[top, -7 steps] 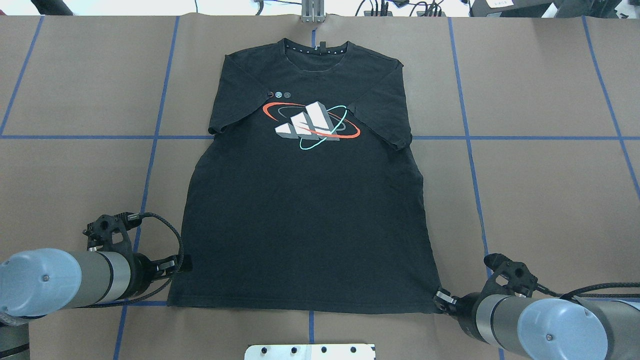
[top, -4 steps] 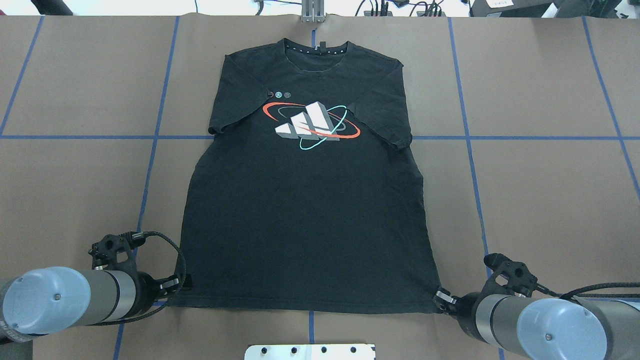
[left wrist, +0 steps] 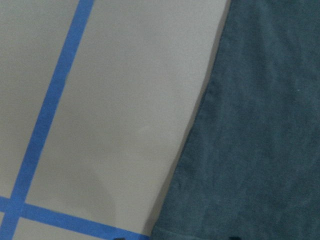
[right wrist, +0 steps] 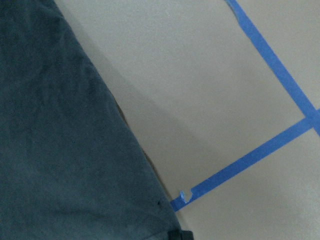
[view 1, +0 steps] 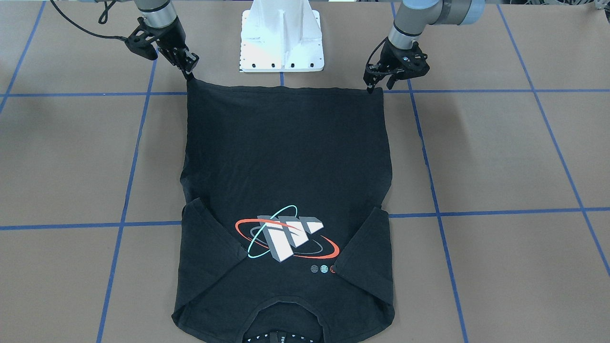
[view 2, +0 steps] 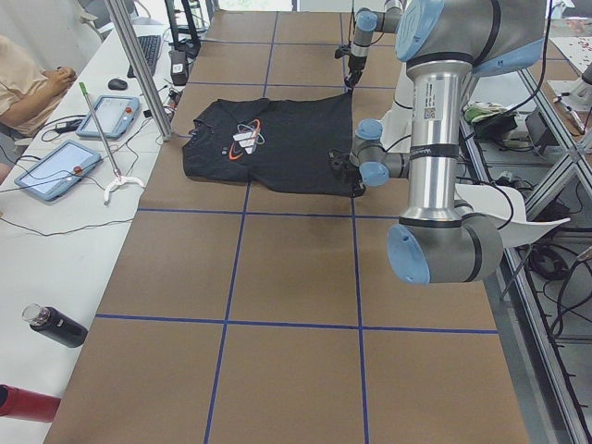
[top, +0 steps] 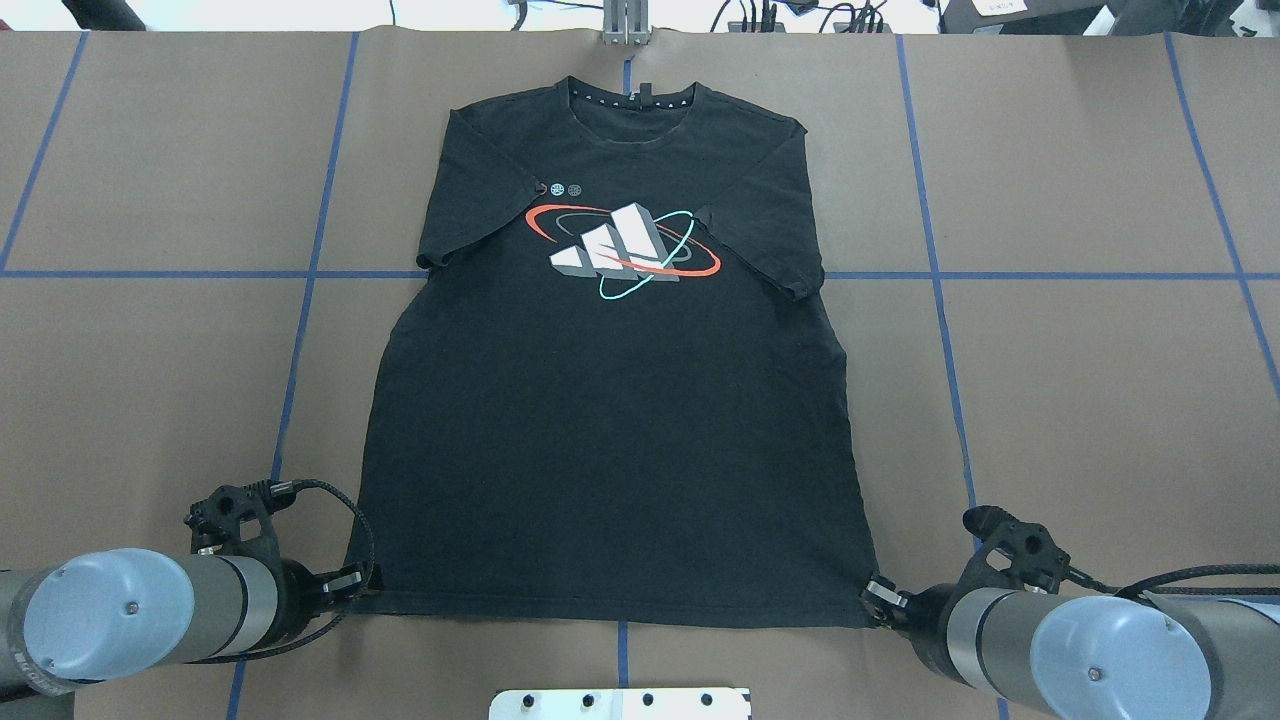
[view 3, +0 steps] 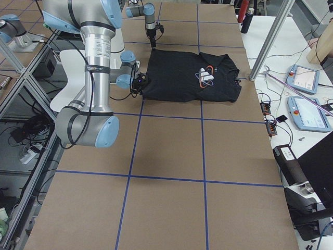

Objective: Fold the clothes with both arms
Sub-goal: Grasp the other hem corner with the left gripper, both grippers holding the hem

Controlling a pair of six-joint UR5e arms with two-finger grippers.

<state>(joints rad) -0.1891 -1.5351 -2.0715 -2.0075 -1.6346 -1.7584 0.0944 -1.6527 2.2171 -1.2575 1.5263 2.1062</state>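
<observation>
The black T-shirt (top: 610, 450) lies flat and face up on the brown table, collar at the far edge, both sleeves folded in beside the orange and teal ringed block graphic (top: 625, 250). My left gripper (top: 365, 580) sits low at the shirt's near left hem corner; in the front view (view 1: 376, 87) its fingers look apart around the corner. My right gripper (top: 872, 600) is at the near right hem corner; in the front view (view 1: 189, 75) that corner is drawn to a point into its tips. Both wrist views show only the shirt edge (left wrist: 260, 125) (right wrist: 60, 150) and table.
The white pedestal base (view 1: 281, 38) stands just behind the hem, between the arms. Blue tape lines (top: 300, 330) grid the brown table. A metal post (top: 625, 25) stands at the far edge past the collar. A side table with tablets (view 2: 111, 116) lies beyond.
My left arm has moved toward the robot along the shirt's left side, from just above the hem down to the hem corner. The right arm and the shirt have stayed put.
</observation>
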